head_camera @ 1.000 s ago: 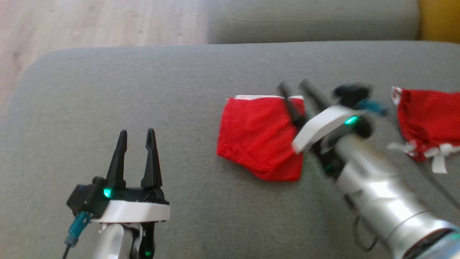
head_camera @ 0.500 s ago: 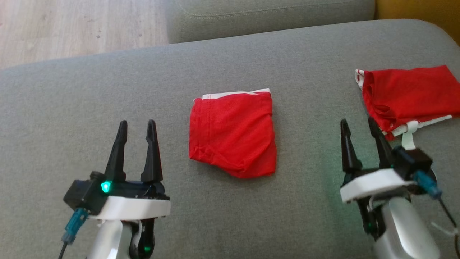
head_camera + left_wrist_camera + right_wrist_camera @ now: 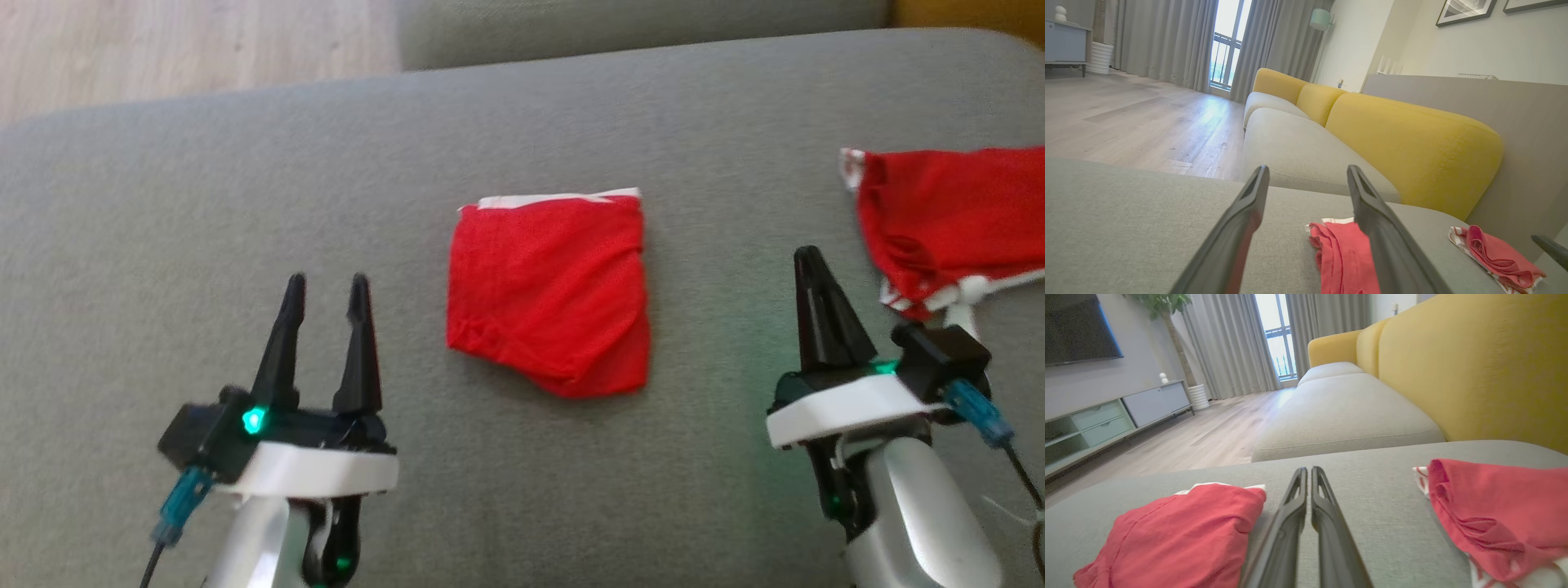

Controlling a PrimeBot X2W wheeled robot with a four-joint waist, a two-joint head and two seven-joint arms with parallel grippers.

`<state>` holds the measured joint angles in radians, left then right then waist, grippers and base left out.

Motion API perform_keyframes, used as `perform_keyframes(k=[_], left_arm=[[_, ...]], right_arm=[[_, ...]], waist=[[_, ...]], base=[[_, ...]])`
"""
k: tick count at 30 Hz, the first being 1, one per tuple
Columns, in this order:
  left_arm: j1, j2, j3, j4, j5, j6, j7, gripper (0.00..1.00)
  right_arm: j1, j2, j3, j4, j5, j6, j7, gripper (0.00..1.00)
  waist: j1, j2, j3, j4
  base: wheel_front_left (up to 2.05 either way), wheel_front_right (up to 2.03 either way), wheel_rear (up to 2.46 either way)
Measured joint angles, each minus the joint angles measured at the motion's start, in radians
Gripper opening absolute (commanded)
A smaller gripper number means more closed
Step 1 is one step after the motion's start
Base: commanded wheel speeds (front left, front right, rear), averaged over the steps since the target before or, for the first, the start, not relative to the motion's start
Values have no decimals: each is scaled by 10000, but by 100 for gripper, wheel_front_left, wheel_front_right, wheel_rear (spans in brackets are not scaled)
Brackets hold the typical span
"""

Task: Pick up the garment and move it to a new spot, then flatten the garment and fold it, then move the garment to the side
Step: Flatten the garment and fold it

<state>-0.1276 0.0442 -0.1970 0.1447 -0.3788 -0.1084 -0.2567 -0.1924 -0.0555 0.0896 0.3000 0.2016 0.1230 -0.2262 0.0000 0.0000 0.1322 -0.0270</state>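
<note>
Left pincer [image 3: 326, 282] hovers at lower left, its two dark fingers apart. The right pincer [image 3: 810, 255], at lower right, has its fingers pressed together and grips nothing. Between them, on the grey sofa cushion [image 3: 204, 204], lies the folded red garment [image 3: 547, 298] — roughly square, white waistband at its far edge, touching neither pincer. It sits ahead and inward of both, and the left pincer looks slightly nearer. A second, rumpled red garment [image 3: 947, 216] lies just ahead and right of the right pincer.
</note>
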Motion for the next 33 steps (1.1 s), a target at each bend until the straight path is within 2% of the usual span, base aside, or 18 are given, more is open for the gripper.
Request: perform_keyframes(k=[4,9,12,19,24,29,33], left_arm=[[-390,-4,-270,4,-38,-61,0,100],[-568,-4,-393,148,-125,-63,0,100],[-632,-4,-500,184,-236,-63,0,100],[-880,-6,-612,201,-284,-71,0,100],[-880,-6,-694,270,-370,-61,0,100],[-877,-6,-769,301,-437,-58,0,100],[-877,-8,-880,303,-437,-58,0,100]], right_arm=[[-277,0,301,-25,-201,0,278,0],[-1682,-8,1068,961,-639,0,918,0],[-2257,-8,1296,1908,-907,0,1160,0],[-3052,-27,1014,4397,-1611,2,1597,0],[-3824,-52,1093,4851,-1308,2,880,0],[-4126,-81,2236,4612,-293,2,500,0],[-4357,-82,3298,4709,173,2,807,0]], waist=[[0,0,316,417],[1,0,845,1131],[1,0,1072,1504],[1,0,1372,2150],[0,0,1253,2246],[0,0,1159,2304],[0,0,1165,2378]], base=[[0,0,0],[0,0,0],[0,0,0],[0,0,0],[0,0,0],[0,0,0],[0,0,0]])
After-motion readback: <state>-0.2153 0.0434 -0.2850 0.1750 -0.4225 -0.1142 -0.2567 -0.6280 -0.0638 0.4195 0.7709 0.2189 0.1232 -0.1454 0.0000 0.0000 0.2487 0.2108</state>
